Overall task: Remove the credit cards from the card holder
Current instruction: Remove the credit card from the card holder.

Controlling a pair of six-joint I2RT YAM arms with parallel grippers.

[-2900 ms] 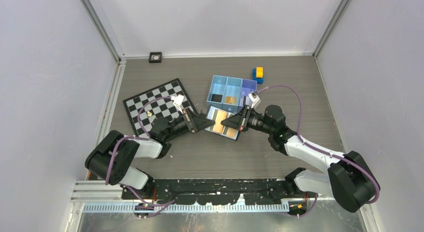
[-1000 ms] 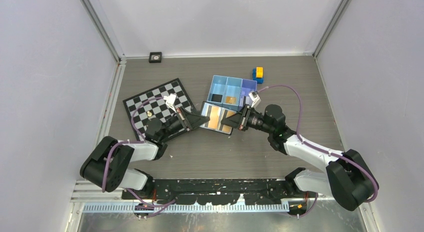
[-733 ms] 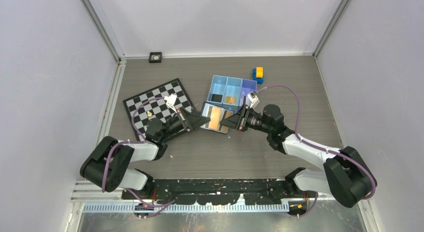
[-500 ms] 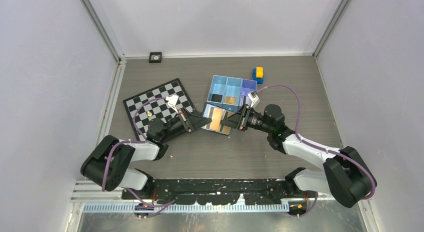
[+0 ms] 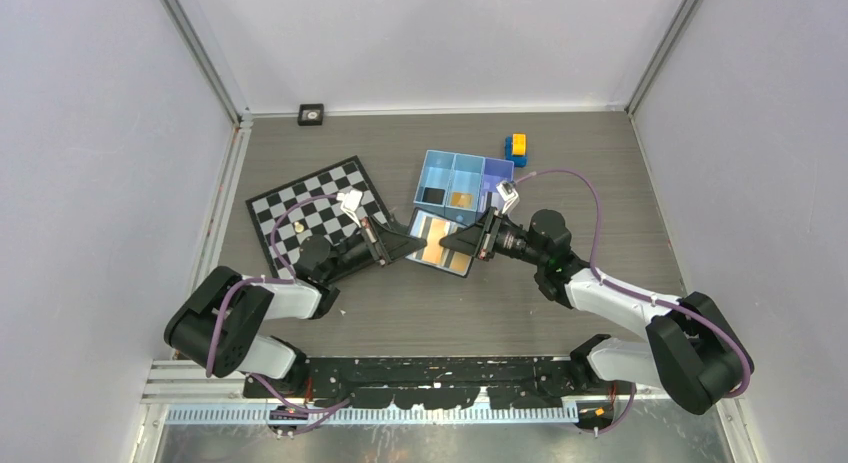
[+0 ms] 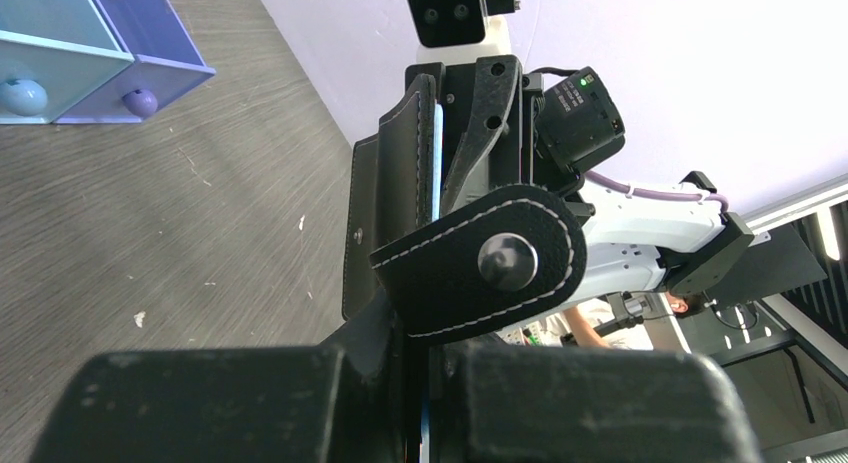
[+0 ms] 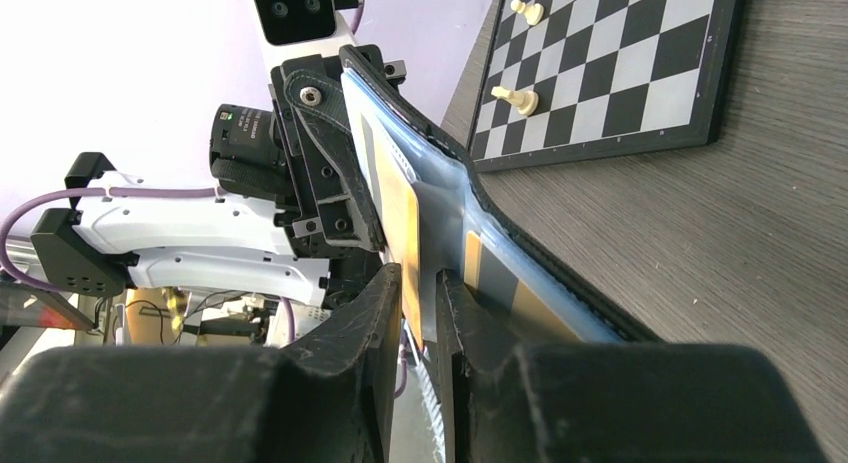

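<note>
The card holder (image 7: 430, 173) hung open above the middle of the table, just on the near side of the light-blue tray (image 5: 437, 166) and apart from it. The left gripper (image 5: 405, 243) was clamped tight on the holder's left leaf. In the left wrist view the black leather stood edge-on between its fingers, and the snap strap (image 6: 500, 263) flopped across in front.

The right gripper (image 7: 418, 275) met the holder from the opposite side, its jaws only narrowly parted. A gold-orange card (image 7: 408, 238) and the clear pocket film stood in the slot between the two fingers. I could not tell whether the pads were actually pressing on the card. The card sat in its pocket on the upright leaf. A second card (image 7: 505, 283), showing gold and dark bands under the film, lay in the lower leaf.

The chessboard (image 5: 318, 211) lay toward the table's left edge with a few pale pieces on it.
</note>
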